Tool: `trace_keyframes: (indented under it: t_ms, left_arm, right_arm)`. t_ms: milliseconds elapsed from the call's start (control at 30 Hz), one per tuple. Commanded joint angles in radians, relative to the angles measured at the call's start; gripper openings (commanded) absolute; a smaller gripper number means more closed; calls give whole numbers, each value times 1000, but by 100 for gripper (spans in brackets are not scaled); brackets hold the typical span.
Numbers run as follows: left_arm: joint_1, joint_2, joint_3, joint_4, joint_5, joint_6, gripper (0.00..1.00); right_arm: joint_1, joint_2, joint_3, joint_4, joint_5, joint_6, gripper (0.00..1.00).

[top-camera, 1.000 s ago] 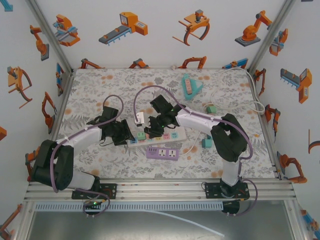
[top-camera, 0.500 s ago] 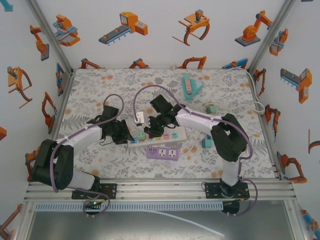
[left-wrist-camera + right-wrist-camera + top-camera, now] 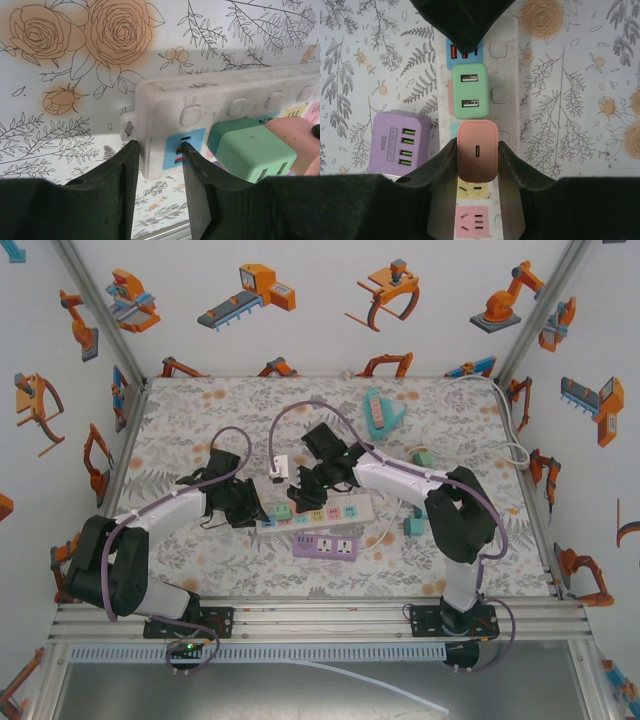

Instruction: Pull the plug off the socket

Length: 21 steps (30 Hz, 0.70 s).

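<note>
Both grippers set, the pull under way. In my right wrist view, lower centre, the right gripper is closed down on the salmon-pink rounded plastic plug, one dark finger pressed to each flank. The plug is held just above the long white plastic power strip, and as far as I can judge it is out of its socket. In the left wrist view, bottom centre, the left gripper is part open astride the strip's end, bracing it. A mint-green square adapter stands plugged in just above the pink plug. A lilac plastic charger block lies beside the strip at left. Done: the hold on the plug and its pull from the socket. Left: taking the plug clear of the strip.
</note>
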Motion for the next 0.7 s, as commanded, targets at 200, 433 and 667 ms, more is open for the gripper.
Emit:
trace_keyframes:
  t_ms: [200,433,667]
  left_arm:
    - [-14,27,-33,-130,-108,46,42]
    - [-13,-32,43,-118,-62,82,45]
    - [-13,-120,143,-140,-56,118,46]
  right_arm:
    - [-18,-93,23,75,-48,24,24]
    - [-45,-174,4,74,0,197,24]
    - [-151,-272,1,43,123,671,20]
